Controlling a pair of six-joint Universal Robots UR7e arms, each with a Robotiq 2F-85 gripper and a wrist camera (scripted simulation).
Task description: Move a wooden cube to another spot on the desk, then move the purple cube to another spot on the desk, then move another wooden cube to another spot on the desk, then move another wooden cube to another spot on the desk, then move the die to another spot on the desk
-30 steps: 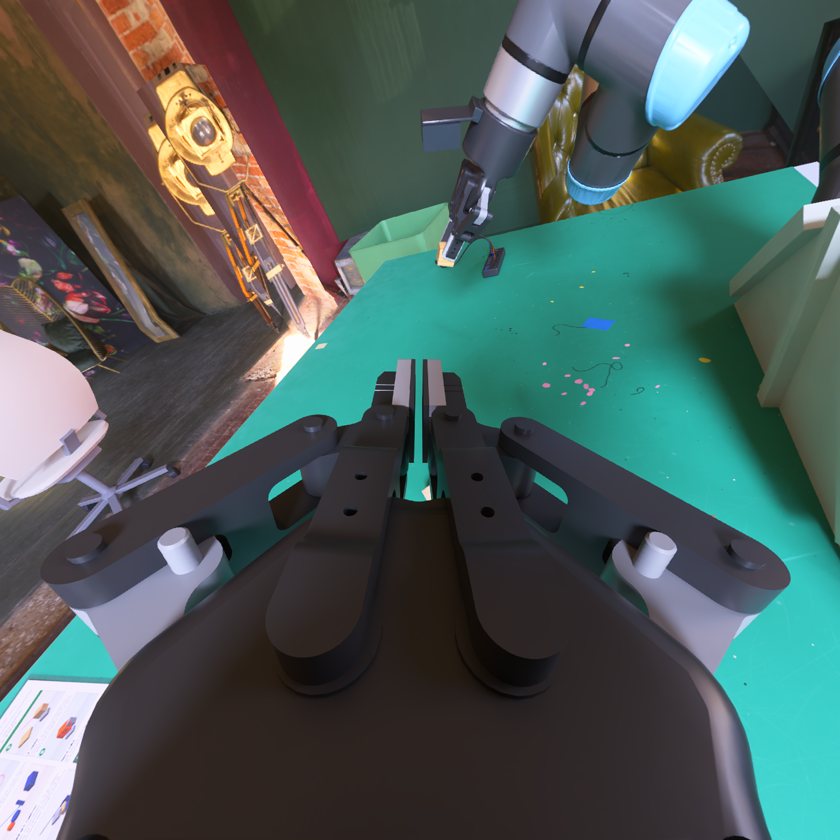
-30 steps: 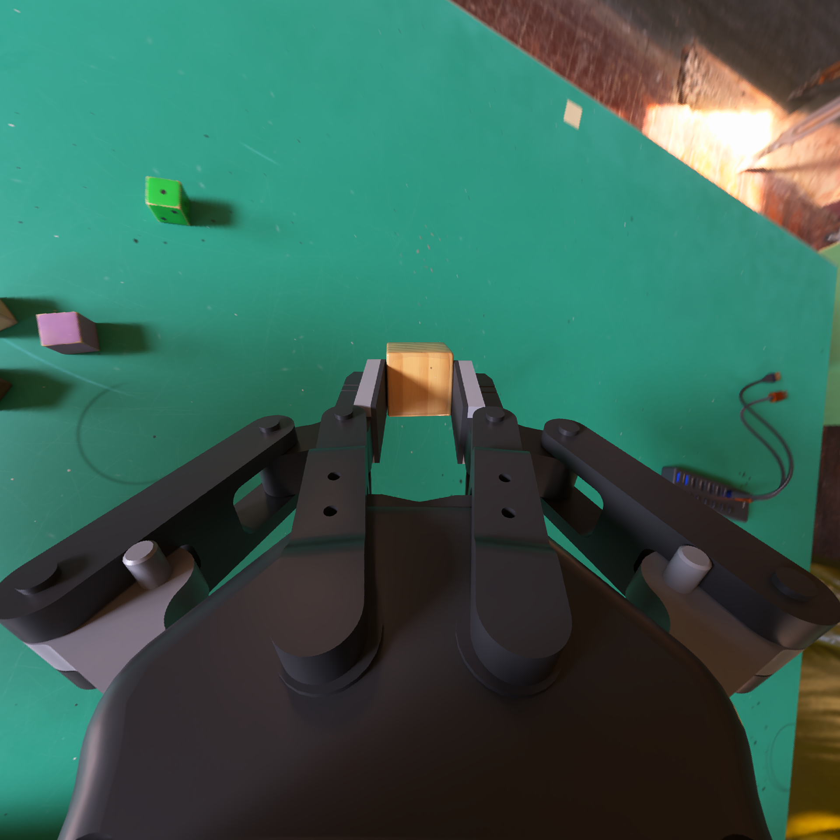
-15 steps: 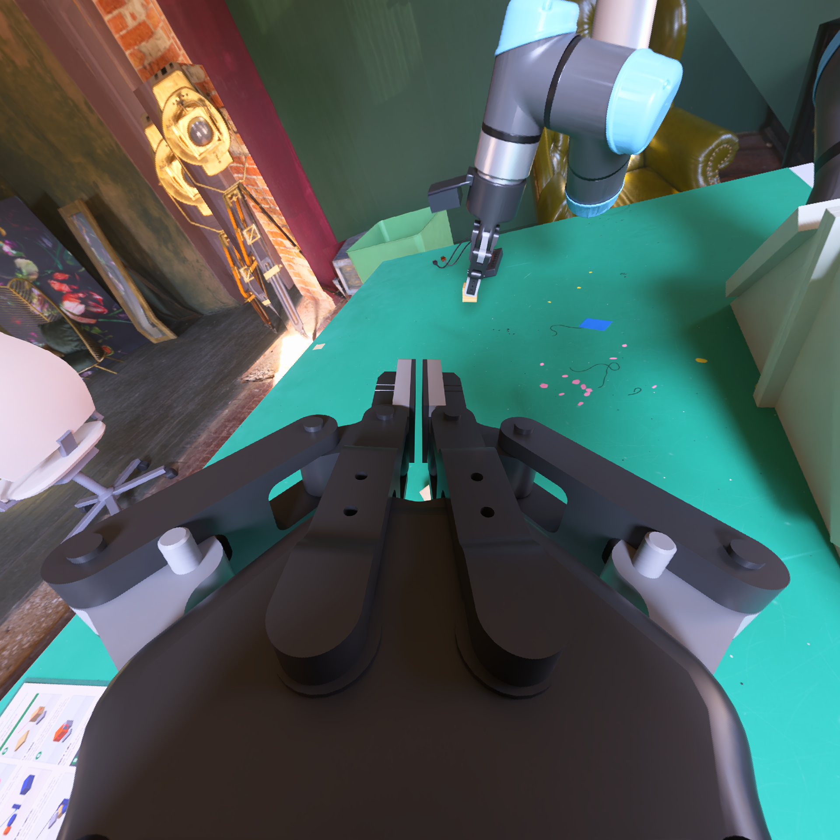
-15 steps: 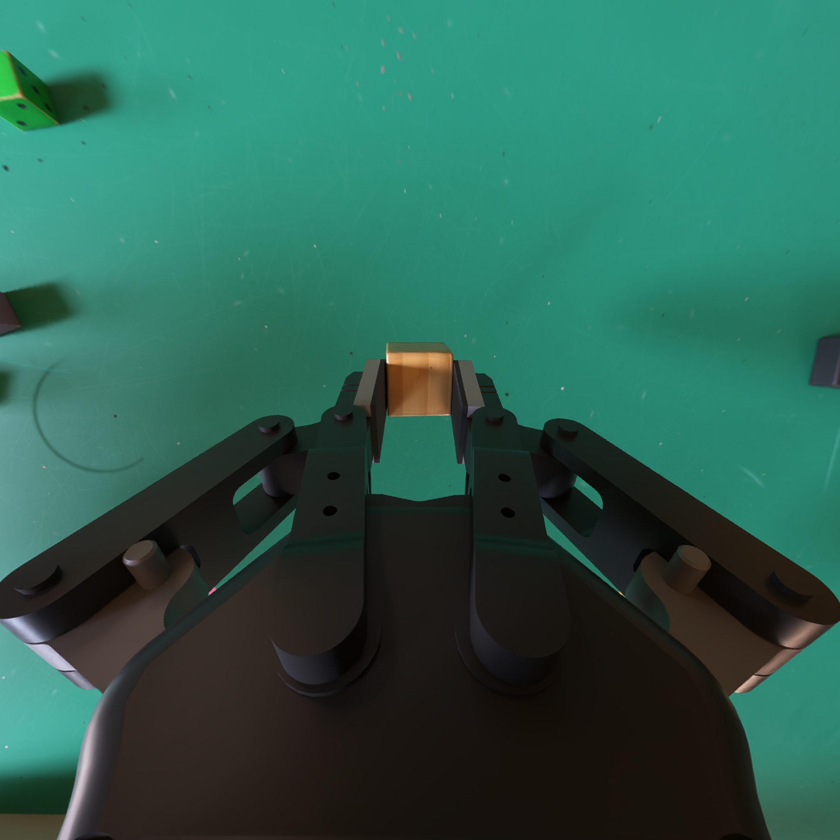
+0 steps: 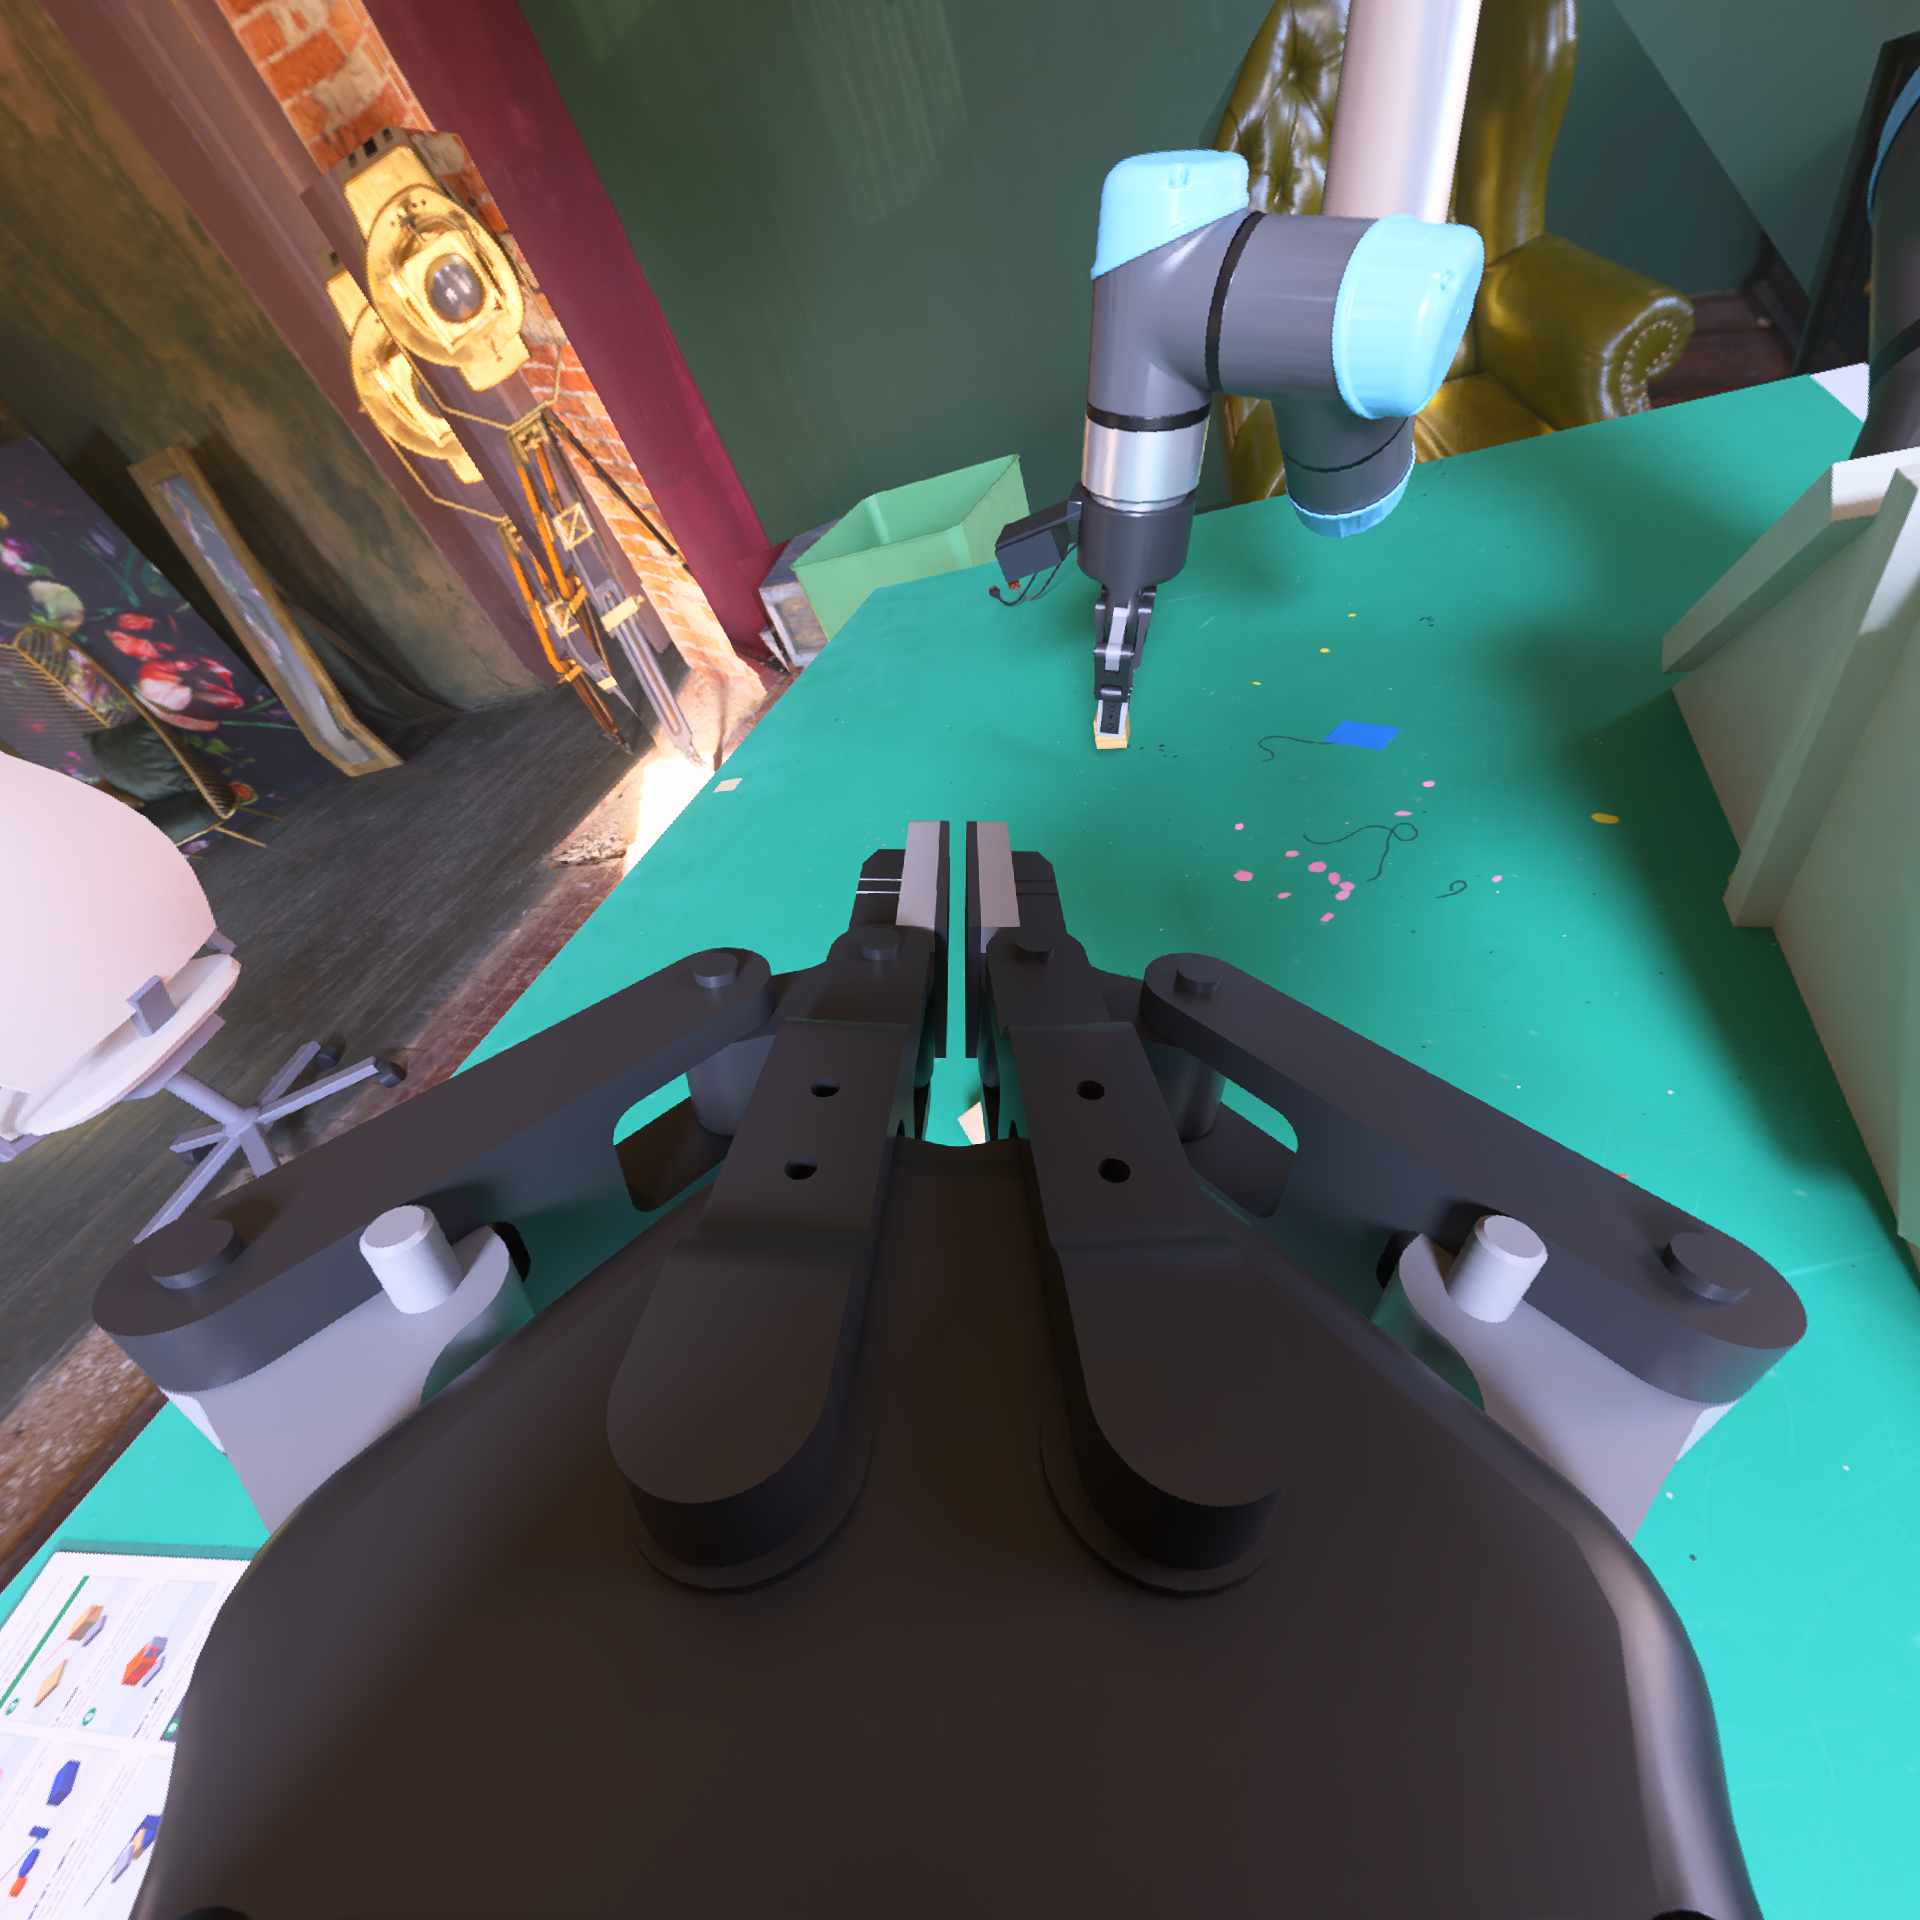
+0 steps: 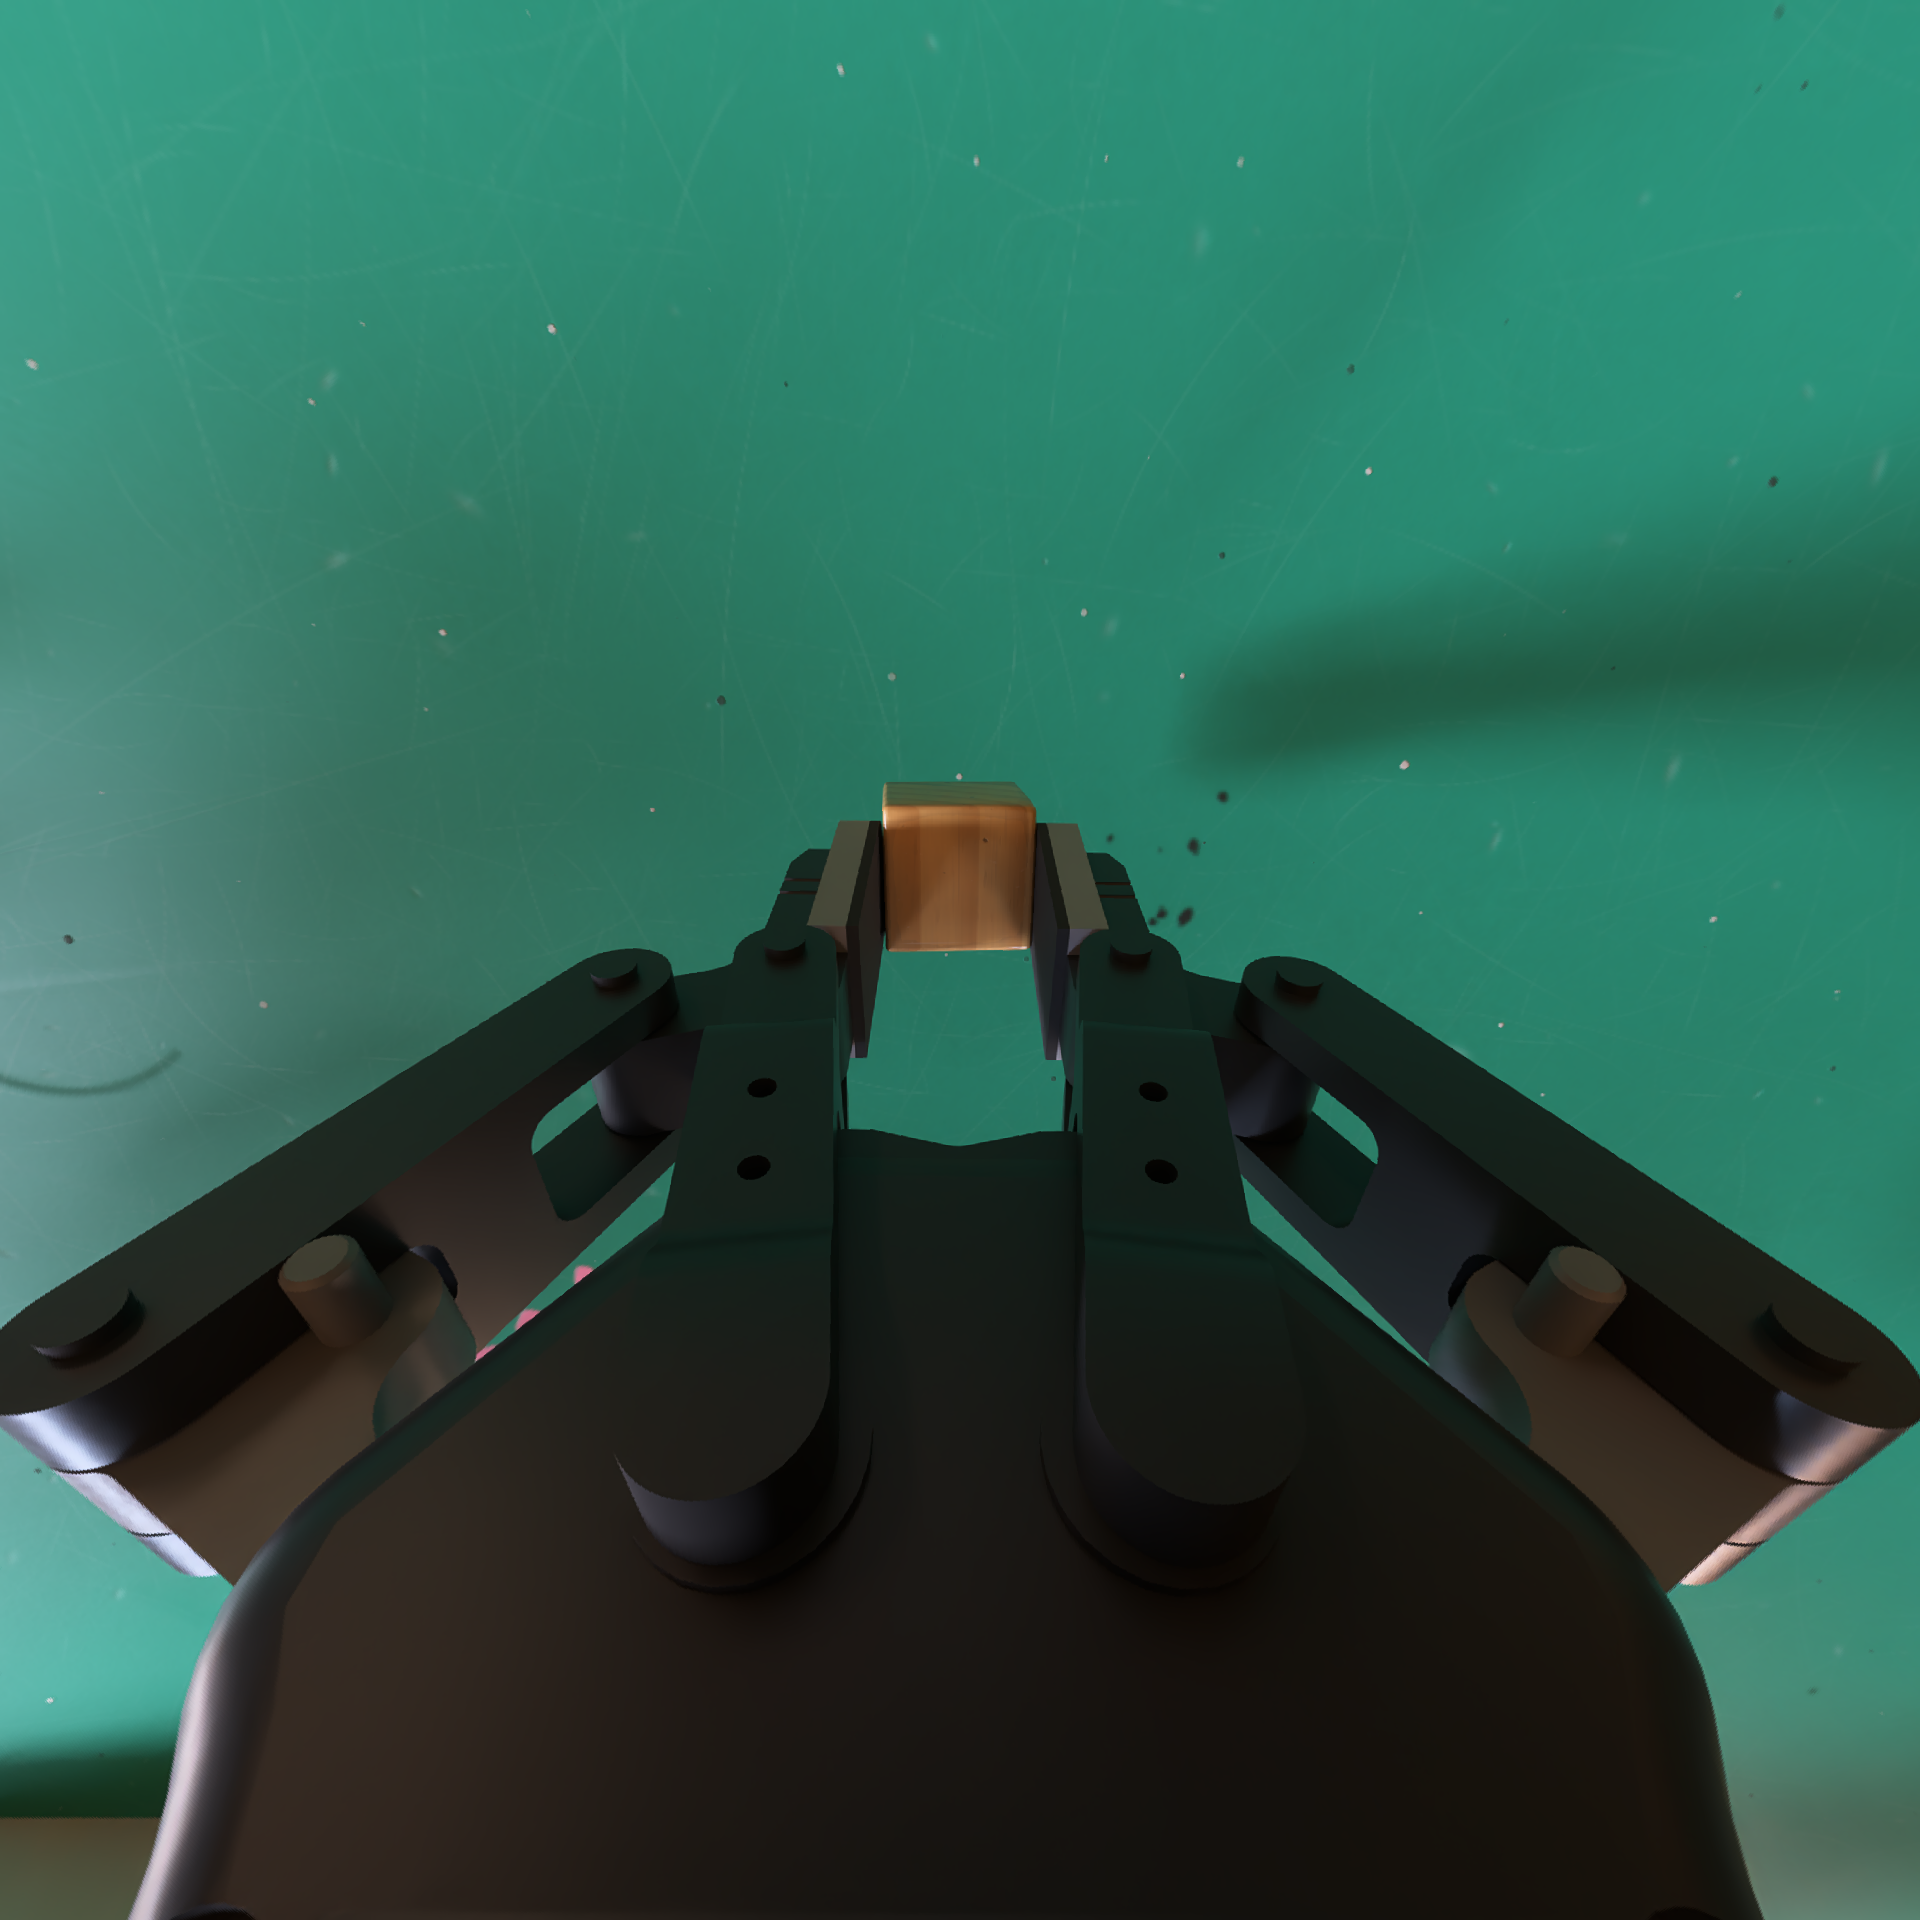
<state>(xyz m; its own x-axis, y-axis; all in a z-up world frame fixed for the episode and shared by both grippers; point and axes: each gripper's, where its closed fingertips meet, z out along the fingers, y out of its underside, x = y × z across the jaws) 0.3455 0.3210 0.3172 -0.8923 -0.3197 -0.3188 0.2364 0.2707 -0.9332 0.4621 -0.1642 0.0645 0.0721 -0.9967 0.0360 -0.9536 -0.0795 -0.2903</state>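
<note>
Since 1 second ago we have swung the right arm in and down, so the wooden cube [image 5: 1111,736] now hangs clear above the table [image 5: 1455,1039], near the blue patch [image 5: 1361,735]. Our left claw [image 5: 957,873] idles nearly closed, holding nothing. Our right claw [image 6: 957,883] is clamped on the wooden cube [image 6: 957,868], pads flat against 2 sides. We judge a wooden-cube placement is in hand; next comes lowering the cube further to the table, still gripped. A printed sheet [image 5: 73,1704] lies at the near-left corner; we leave its writing unread.
</note>
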